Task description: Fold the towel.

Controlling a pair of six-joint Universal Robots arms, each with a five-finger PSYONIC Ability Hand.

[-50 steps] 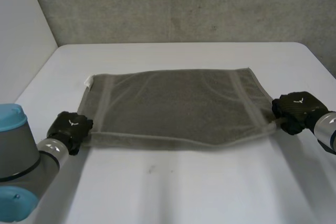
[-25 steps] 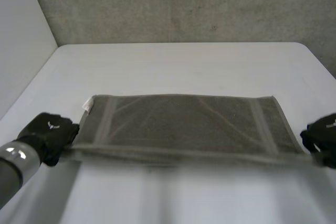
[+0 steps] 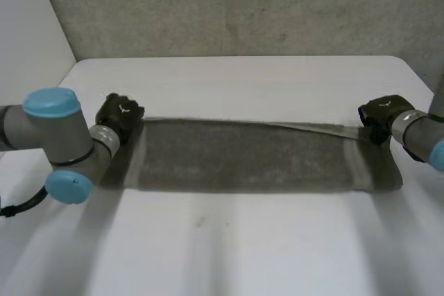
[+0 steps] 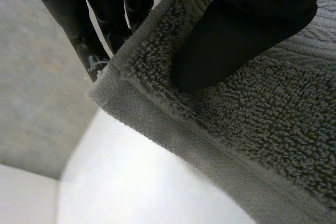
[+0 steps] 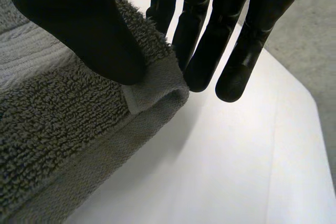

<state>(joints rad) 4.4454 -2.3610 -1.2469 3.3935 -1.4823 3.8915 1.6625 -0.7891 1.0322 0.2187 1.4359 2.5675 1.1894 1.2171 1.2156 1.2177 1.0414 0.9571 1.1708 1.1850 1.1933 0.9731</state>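
The grey towel (image 3: 243, 161) lies as a long band across the middle of the white table (image 3: 229, 247), stretched side to side between both hands. Its far long edge runs taut from hand to hand and its near long edge rests on the table. At the far left corner is the left hand (image 3: 119, 114). In the left wrist view its thumb (image 4: 247, 30) presses on the terry top just inside the hem and its fingers (image 4: 86, 40) go down behind the corner, so the corner is pinched between them. At the far right corner the right hand (image 3: 380, 112) has the same grip. Its thumb (image 5: 79, 24) is on top of the cloth, its fingers (image 5: 210, 45) are straight and close together past the corner, and the hem is curled over between the thumb and the nearest finger. That corner sits just off the table, with a shadow under it. The left arm (image 3: 48, 136) reaches in beside the towel's left end. A rough grey wall (image 3: 243, 5) stands behind the table's far edge.
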